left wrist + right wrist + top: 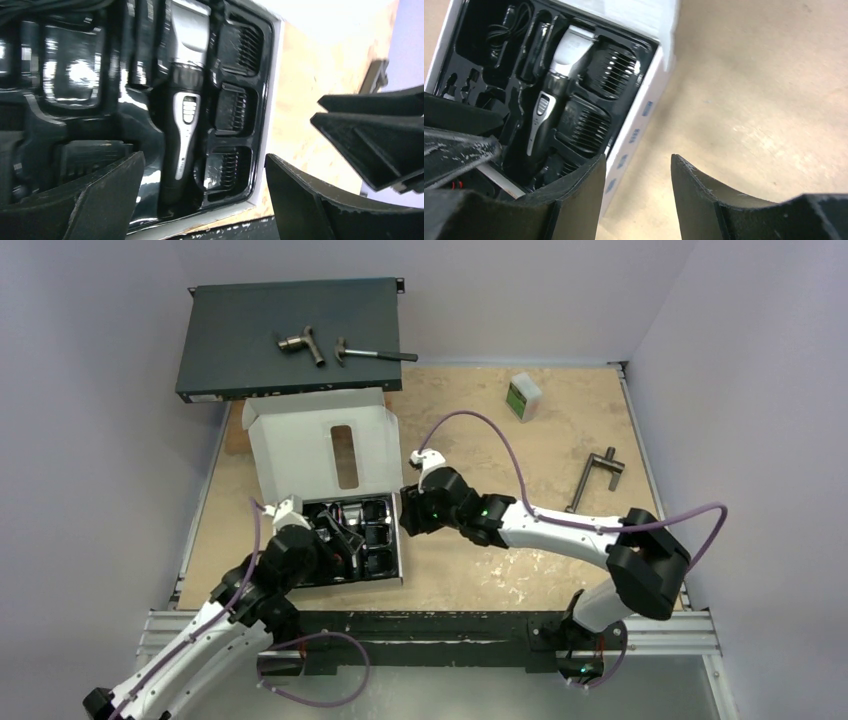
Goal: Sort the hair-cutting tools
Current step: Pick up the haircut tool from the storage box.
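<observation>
Your top view looks down from high behind the near edge, taking in the whole table [520, 460]. Your 2 wrist views sit close over the open box [300, 440] from opposite sides, both showing the hair clipper [182, 100] [549, 95].

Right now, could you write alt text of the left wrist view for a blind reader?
A black-and-silver hair clipper lies in its slot in a black tray, with three comb attachments in compartments beside it. The left gripper is open above them, holding nothing.

silver-and-black clipper [182, 112], black combs [239, 45], glossy black tray [142, 120], white box [290, 445].
</observation>
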